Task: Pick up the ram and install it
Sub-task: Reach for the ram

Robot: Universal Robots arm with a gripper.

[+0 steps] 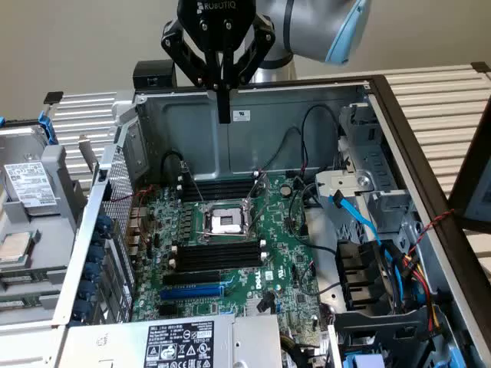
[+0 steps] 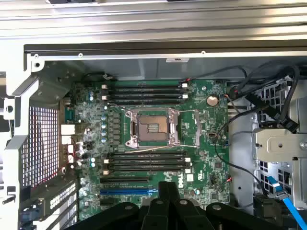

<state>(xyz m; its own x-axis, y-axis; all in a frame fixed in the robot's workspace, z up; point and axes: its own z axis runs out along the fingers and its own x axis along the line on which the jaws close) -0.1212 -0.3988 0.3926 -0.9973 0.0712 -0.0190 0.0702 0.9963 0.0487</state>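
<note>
And here is the gripper (image 1: 223,115), high over the open computer case (image 1: 307,115), and it is closed: the two black fingers (image 1: 223,92) are pressed flat together and point straight down. In the exterior view the tips hang just below the top edge of the case's far wall, well clear of the green motherboard (image 1: 284,253) below.

Down on the board, the processor socket (image 1: 225,221) sits in the middle with its metal frame showing. One bank of long black memory slots (image 1: 219,188) runs on its far side and another bank (image 1: 215,254) on its near side. Just past that near bank comes the blue slot (image 1: 192,291). A light blue cable (image 1: 357,218) drops down on the exterior view's right, beside the drive bays.

From the wrist view, the gripper (image 2: 169,187) looks down onto the same motherboard (image 2: 211,143), with its joined fingers in front of the board's edge close to the blue slot (image 2: 127,190). The socket (image 2: 150,127) lies between the two slot banks (image 2: 144,91).

Where the ram lies, I cannot tell. The case rests on a slatted bench (image 1: 437,100), and a labelled drive (image 1: 27,184) sits on the exterior view's left.
</note>
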